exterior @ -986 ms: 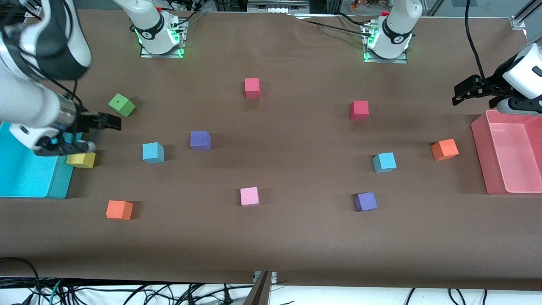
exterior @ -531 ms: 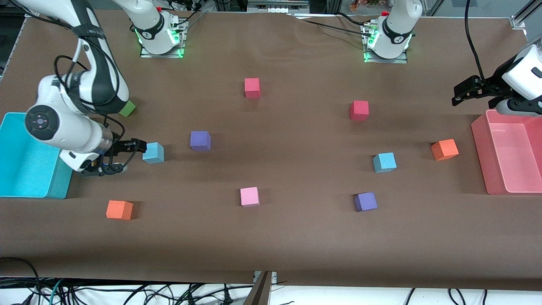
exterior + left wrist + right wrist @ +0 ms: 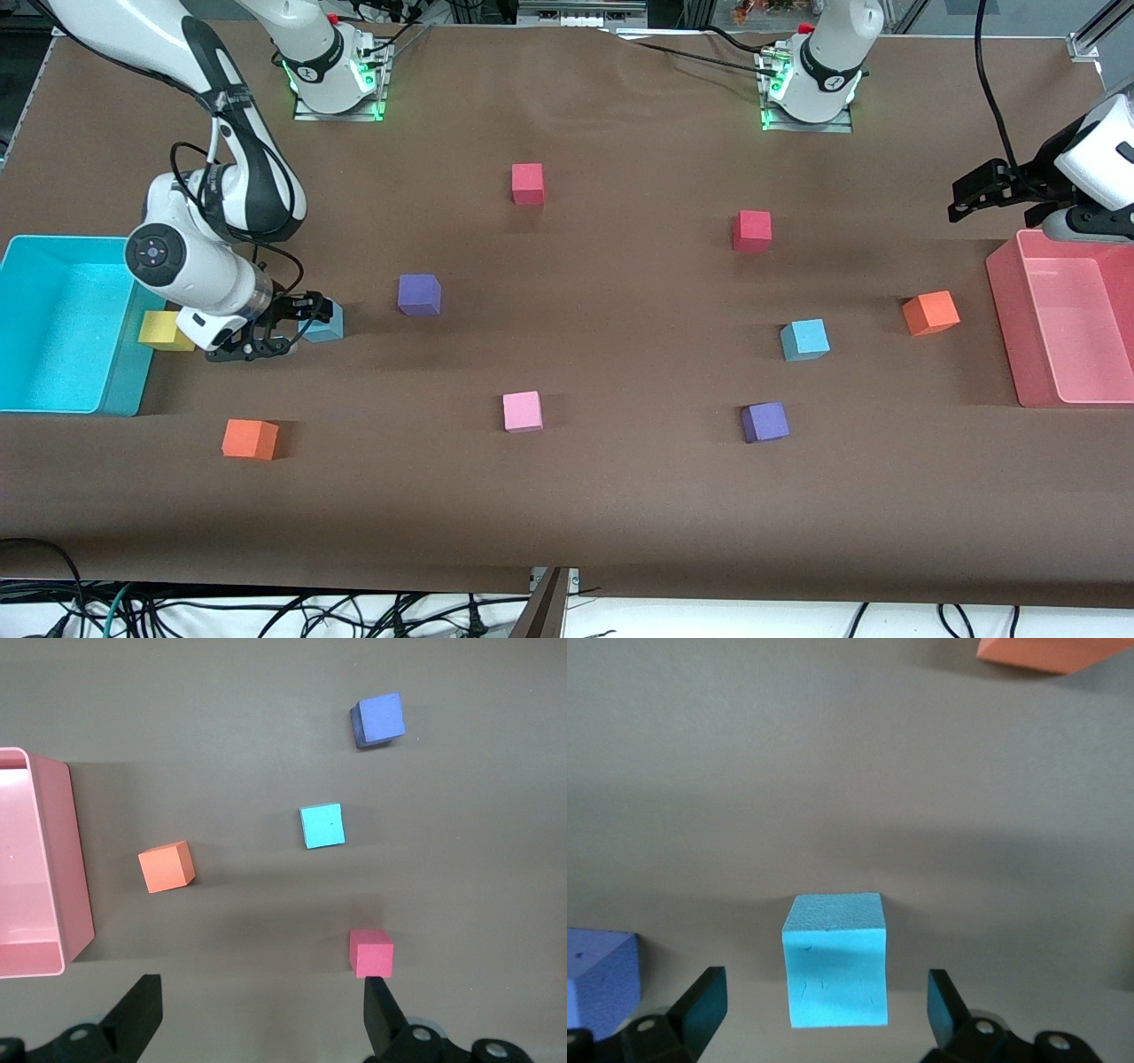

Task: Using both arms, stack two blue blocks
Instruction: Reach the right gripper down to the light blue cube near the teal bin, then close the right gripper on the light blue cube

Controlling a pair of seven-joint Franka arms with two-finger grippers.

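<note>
We see the right gripper (image 3: pixel 297 326) low over the table at the right arm's end, its fingers spread wide and holding nothing. One blue block (image 3: pixel 322 321) sits on the table below and ahead of those fingers, at about three o'clock from the gripper's wrist in the front view; in the right wrist view the same cube (image 3: pixel 836 958) rests centred ahead of the gap, clear of both fingers (image 3: pixel 702 1010). A yellow block (image 3: pixel 164 330) lies at nine o'clock of the gripper, against the cyan bin (image 3: pixel 53 390), and a purple block (image 3: pixel 418 294) lies at about two o'clock of the blue one.

The left gripper (image 3: pixel 992 190) waits in the air at the left arm's end, over bare table beside the pink bin (image 3: pixel 1005 310), also wide open and empty. The second blue block (image 3: pixel 804 339) rests on the table well apart from it, with an orange block (image 3: pixel 930 313) at two o'clock and a red block (image 3: pixel 751 230) at eleven o'clock of it. In the left wrist view we see that block (image 3: pixel 321 825) ahead of the open fingers (image 3: pixel 379 1014).
</note>
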